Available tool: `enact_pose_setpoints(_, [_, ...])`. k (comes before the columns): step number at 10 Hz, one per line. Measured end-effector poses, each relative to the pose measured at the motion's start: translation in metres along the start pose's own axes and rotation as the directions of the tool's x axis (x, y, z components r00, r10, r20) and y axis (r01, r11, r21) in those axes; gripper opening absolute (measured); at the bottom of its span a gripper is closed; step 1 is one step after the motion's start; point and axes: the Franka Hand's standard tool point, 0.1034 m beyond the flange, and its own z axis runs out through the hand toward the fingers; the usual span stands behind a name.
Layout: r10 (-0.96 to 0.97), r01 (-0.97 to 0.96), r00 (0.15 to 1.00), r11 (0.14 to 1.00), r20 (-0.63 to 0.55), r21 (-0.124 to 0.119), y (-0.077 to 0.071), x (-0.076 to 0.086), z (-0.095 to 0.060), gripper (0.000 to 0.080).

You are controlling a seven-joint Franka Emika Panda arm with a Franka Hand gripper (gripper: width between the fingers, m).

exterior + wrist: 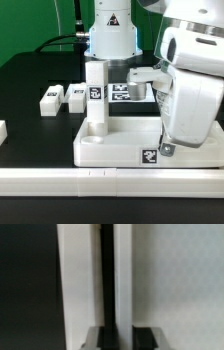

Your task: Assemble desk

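Looking stiff, light and slick, the desk top (118, 146) is best taken by its rim; the gripper (122, 335) is closed.

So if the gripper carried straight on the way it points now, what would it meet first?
The desk top. The gripper points down at its near edge in the exterior view and seems shut on the rim, so going on would press into it, then the table.
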Motion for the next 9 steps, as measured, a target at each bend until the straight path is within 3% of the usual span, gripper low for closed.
enact_pose_setpoints(1, [0.0,0.0,1.0,1.0,-0.001,-0.005,0.002,0.002,-0.003,0.0257])
enact_pose_setpoints(2, [0.0,0.0,1.0,1.0,-0.001,-0.004,0.003,0.002,-0.005,0.0257])
enact_pose_setpoints(4, [0.009,-0.009,1.0,1.0,0.005,0.002,0.007,-0.004,-0.017,0.0532])
enact_pose_setpoints(5, [0.017,-0.017,1.0,1.0,0.01,0.006,0.01,-0.012,-0.027,0.0532])
enact_pose_setpoints(6, [0.028,-0.029,0.999,1.0,0.019,0.01,0.014,-0.025,-0.036,0.0625])
enact_pose_setpoints(8, [0.035,-0.036,0.998,0.999,0.045,0.036,0.017,-0.059,-0.041,0.0642])
enact_pose_setpoints(9, [0.045,-0.047,0.997,0.998,0.057,0.033,0.02,-0.073,-0.04,0.0648])
